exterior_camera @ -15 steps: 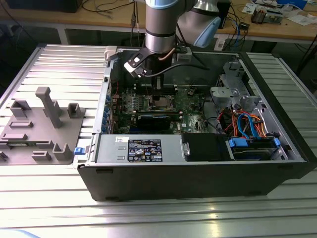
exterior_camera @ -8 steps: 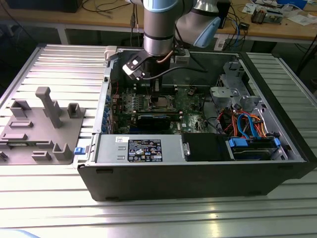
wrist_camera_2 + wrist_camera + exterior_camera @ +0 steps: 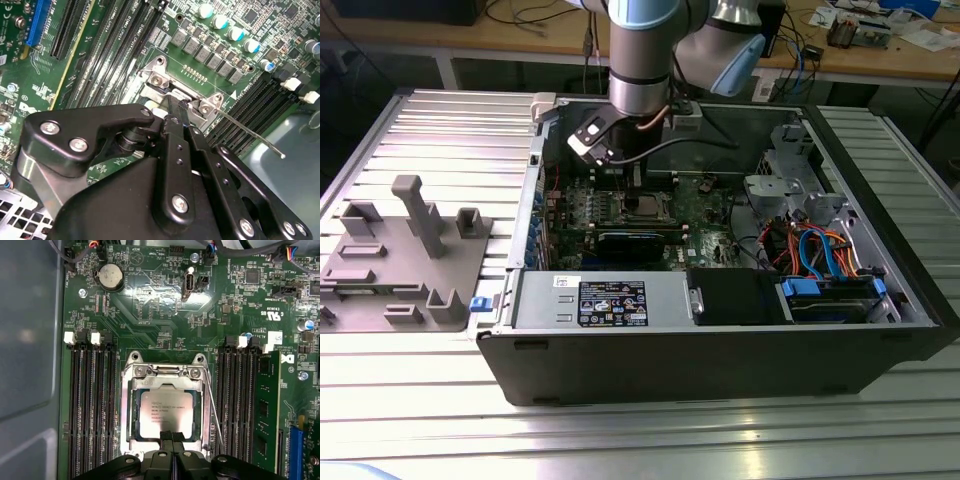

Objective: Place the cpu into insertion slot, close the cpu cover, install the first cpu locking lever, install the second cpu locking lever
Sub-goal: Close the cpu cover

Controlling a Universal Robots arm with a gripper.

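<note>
My hand (image 3: 171, 426) has its fingers pressed together with nothing between them, tips at one edge of the cpu cover (image 3: 129, 405). The cpu (image 3: 166, 407) lies flat in the socket on the motherboard (image 3: 150, 300), framed by the lowered cover. Beside the socket, a locking lever (image 3: 250, 132) stands raised.

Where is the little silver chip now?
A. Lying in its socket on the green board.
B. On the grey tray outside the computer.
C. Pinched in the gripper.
A: in the first wrist view the cpu lies flat on the green board, framed by the cpu cover.
</note>
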